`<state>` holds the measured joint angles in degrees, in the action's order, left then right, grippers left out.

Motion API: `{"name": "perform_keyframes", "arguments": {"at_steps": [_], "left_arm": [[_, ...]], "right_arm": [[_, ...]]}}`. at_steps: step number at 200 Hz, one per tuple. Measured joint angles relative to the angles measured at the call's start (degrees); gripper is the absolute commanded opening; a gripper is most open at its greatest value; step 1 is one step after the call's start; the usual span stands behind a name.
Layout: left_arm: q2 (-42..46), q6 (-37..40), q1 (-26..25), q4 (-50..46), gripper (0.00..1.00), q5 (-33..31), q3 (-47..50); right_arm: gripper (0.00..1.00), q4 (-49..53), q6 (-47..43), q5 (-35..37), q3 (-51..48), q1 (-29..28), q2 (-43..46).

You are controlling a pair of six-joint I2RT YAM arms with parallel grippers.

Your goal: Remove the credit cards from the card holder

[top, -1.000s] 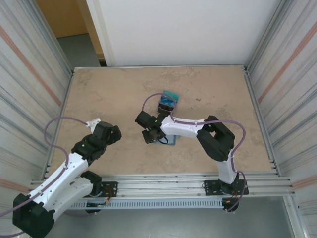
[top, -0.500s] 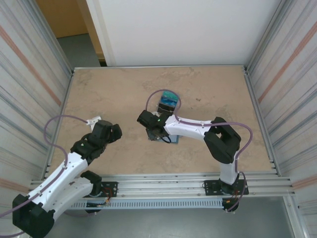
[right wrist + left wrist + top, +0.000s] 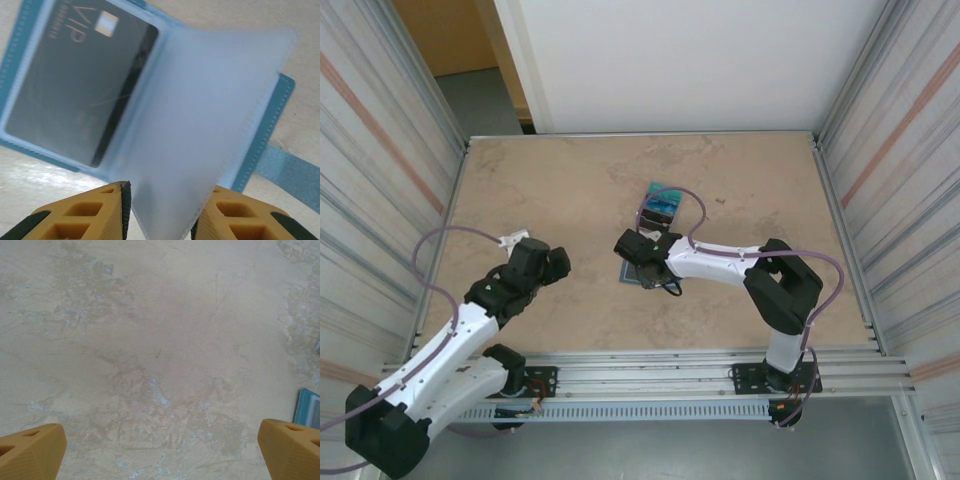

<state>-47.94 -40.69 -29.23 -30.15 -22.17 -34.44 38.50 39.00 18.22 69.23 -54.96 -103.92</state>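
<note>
Card holder (image 3: 270, 127) lies open on the table (image 3: 550, 180), a little in front of the table's middle, directly under the right gripper (image 3: 162, 200). The right wrist view looks down on it. It has teal-blue covers with stitched edges, and a blue strap (image 3: 292, 175) lies flat on the table on its right side.

In the left half, a dark card (image 3: 75, 85) with the letters "VIP" and a small pale chip sits inside a clear pocket. One cloudy plastic sleeve (image 3: 200, 115) is lifted up from the middle fold, and its lower edge goes down between the two orange fingers (image 3: 85, 217). The jaws stand partly apart and the sleeve fills the gap between them. I cannot tell if they really pinch it or if it only leans there.

Behind the card holder, just beside the right arm's wrist, stands a small dark tray (image 3: 655, 212). Teal credit cards (image 3: 666, 191) are at its far end. They are too small to count.

The left gripper (image 3: 161, 445) hovers over the bare table, well apart from the card holder and to its left. Its jaws are spread wide and nothing is between them. In the left wrist view, a teal-edged corner (image 3: 306, 409) shows at the right border, but I cannot tell what it is.
</note>
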Motion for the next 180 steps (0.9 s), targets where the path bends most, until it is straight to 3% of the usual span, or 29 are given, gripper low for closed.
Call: {"name": "perform_keyframes", "arguments": {"at_steps": [94, 127, 180], "left_arm": [[-5.49, 0.48, -6.62, 1.20, 0.99, -1.49, -2.95], [-8.33, 1.60, -8.59, 1.79, 0.99, -1.90, -4.04], [-15.69, 3.56, -13.90, 2.80, 0.99, -5.14, -7.37]], "right_arm": [[0.35, -3.19, 0.85, -0.52, -5.99, 3.91, 0.90], [0.39, -4.00, -0.04, -2.03, -6.64, 4.85, 1.99], [0.41, -3.37, -0.46, -1.49, -8.20, 7.80, 9.51]]}}
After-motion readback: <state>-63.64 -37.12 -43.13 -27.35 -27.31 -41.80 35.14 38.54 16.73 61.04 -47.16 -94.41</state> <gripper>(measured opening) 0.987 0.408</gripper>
